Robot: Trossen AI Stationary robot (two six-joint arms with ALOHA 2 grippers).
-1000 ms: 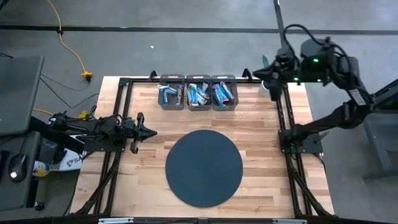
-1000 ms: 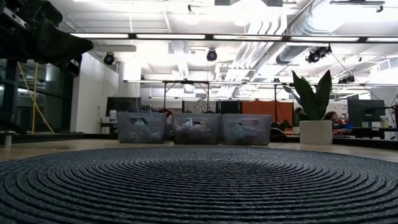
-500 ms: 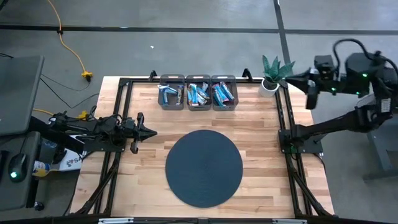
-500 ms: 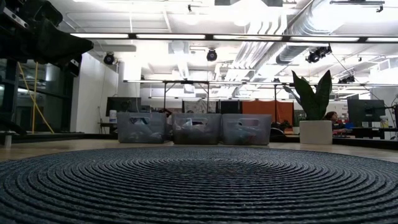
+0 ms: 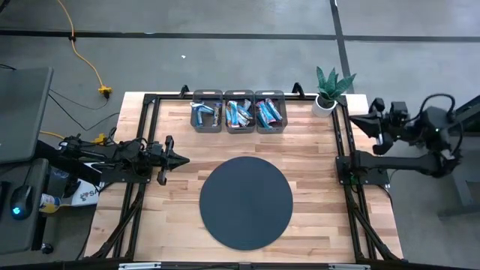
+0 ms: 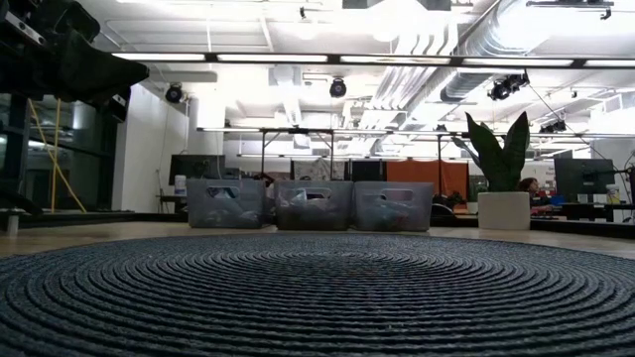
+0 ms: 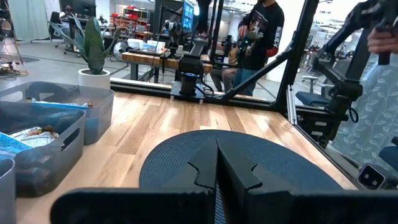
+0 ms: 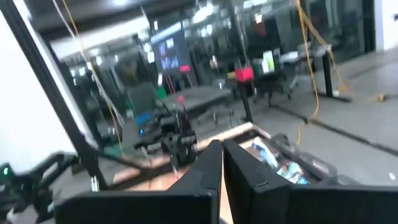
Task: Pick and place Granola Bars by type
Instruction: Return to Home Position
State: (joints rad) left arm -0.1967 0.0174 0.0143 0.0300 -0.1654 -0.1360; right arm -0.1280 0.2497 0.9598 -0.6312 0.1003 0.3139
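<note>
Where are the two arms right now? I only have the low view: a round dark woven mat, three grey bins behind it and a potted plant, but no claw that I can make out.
Observer: The left arm's claw sits low at the left side of the light wooden table, pointing at the round dark woven mat.
Operator: And the other one?
Observer: The right arm's claw hangs at the table's right edge, near the green potted plant, well away from the mat.
</note>
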